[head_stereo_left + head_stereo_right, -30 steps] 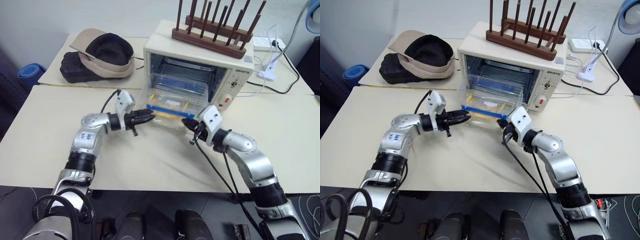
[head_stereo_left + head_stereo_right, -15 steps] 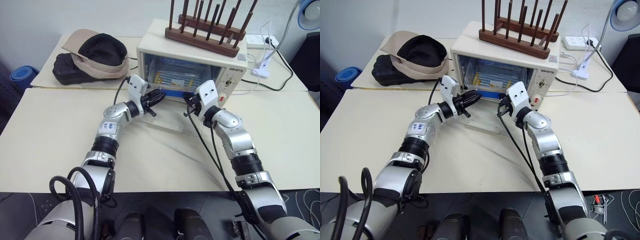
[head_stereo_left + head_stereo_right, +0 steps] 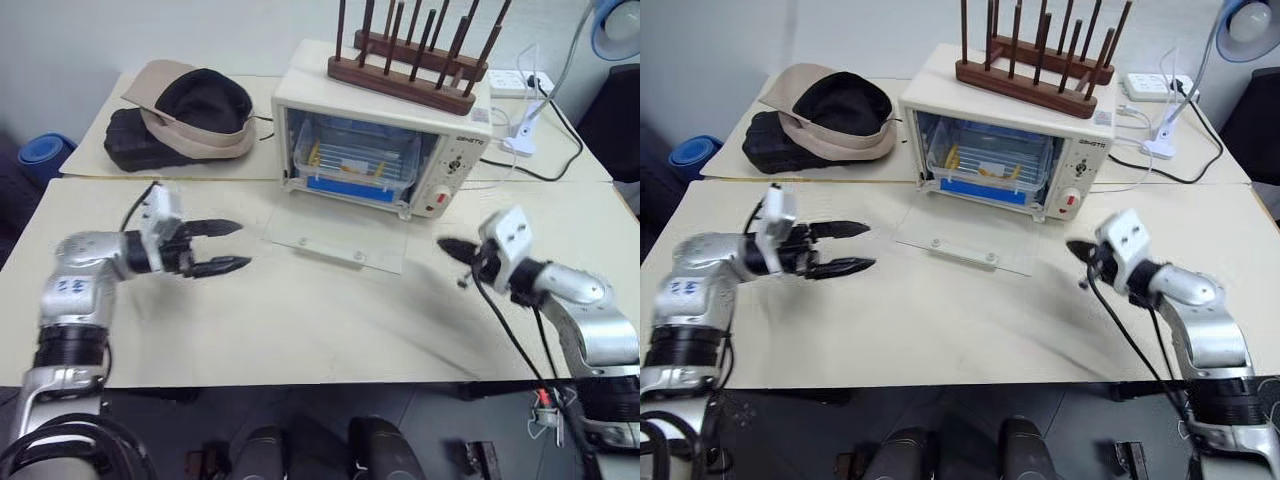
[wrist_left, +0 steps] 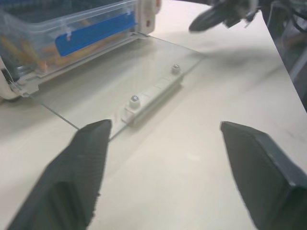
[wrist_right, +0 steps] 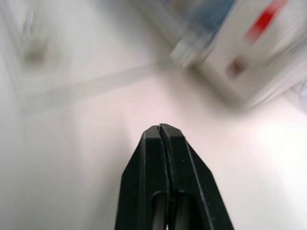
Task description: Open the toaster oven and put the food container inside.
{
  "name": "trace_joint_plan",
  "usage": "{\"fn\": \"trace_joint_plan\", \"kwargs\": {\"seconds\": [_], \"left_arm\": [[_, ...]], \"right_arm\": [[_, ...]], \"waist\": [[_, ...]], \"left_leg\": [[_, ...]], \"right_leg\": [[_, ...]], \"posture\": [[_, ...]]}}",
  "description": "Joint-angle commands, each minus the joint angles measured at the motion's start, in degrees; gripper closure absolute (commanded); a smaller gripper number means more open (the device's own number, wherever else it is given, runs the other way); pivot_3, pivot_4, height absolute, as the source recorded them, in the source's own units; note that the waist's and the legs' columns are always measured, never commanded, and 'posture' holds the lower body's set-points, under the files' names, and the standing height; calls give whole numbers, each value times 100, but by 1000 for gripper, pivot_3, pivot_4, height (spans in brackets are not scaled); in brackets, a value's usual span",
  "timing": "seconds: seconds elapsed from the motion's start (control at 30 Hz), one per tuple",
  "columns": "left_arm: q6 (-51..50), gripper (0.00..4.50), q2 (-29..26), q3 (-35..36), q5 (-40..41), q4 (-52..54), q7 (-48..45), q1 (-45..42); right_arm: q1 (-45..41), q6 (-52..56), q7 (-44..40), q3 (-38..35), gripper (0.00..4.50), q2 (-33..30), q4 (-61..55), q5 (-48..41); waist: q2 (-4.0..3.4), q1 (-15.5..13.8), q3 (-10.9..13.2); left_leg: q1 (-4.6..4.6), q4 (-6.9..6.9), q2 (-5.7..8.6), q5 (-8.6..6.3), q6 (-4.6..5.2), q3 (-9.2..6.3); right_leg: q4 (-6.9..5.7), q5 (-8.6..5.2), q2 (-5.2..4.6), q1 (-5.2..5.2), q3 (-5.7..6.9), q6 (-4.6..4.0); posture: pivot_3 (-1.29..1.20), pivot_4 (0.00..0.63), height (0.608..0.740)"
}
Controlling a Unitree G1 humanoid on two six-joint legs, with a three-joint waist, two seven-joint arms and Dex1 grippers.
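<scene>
Food container sits inside toaster oven, glass door dropped flat on bench. Left claw spread wide, empty, left of door. Right claw pinched together, empty, right of door, above bench.

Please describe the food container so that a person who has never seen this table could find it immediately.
Look for the cream-white toaster oven at the back of the table, its glass door lying open and flat. The food container sits inside on the rack. It is the clear plastic box with blue clips and yellow-orange strips inside, unlike the black case under the hat.
</scene>
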State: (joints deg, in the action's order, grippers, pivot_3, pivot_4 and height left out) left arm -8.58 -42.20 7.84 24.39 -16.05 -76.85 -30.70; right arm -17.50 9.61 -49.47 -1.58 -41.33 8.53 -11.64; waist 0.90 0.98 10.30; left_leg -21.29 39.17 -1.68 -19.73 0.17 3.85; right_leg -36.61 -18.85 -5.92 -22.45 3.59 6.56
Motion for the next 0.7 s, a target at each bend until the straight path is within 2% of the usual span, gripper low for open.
{"fn": "trace_joint_plan", "kwargs": {"seconds": [0.03, 0.17, 0.37, 0.53, 0.67, 0.7], "left_arm": [[-240, 19, -72, 24, 289, 504, -167, 117], [-837, 19, -45, 162, 639, 976, 26, 251], [-1665, 19, 182, 791, 1337, 1468, 847, 549], [-1545, 19, 404, 1170, 1440, 1579, 1418, 694], [-924, 19, 372, 1142, 999, 1467, 1449, 994], [-830, 5, 340, 1113, 927, 1434, 1438, 1064]], "right_arm": [[-265, -804, -553, 152, 4500, 100, 625, 37], [-659, -1363, -881, 277, 4500, 637, 1091, -127], [-1040, -1368, -906, -157, 4500, 1645, 466, -1131], [-1172, -754, -488, -740, 4500, 1907, -301, -2108], [-1230, 114, 14, -1250, 4500, 1824, -854, -2931], [-1204, 261, 54, -1293, 4321, 1776, -944, -3021]], "waist": [[-1, 2, 1], [-1, 68, 1], [-17, 119, 10], [-16, 30, 10], [-17, 17, 9], [-17, 28, 10]], "left_leg": [[0, 1, -1, 0, 1, 4], [1, 0, -9, 0, -2, 0], [-1, -1, -15, 1, -11, -9], [-3, 4, -1, 1, -9, -29], [-3, 5, 10, 0, -7, -40], [-3, 2, 10, 0, -7, -39]], "right_leg": [[-3, 1, 0, -2, -4, 2], [-20, 1, 2, -10, -1, 2], [-34, 1, 2, -19, -1, 2], [-34, 1, -34, -12, 14, 2], [-32, 1, -47, -3, 28, 1], [-32, 1, -46, -3, 28, 1]], "posture": [[0, 150, 740], [0, 150, 740], [0, 150, 740], [0, 150, 740], [0, 150, 740], [0, 150, 740]]}}
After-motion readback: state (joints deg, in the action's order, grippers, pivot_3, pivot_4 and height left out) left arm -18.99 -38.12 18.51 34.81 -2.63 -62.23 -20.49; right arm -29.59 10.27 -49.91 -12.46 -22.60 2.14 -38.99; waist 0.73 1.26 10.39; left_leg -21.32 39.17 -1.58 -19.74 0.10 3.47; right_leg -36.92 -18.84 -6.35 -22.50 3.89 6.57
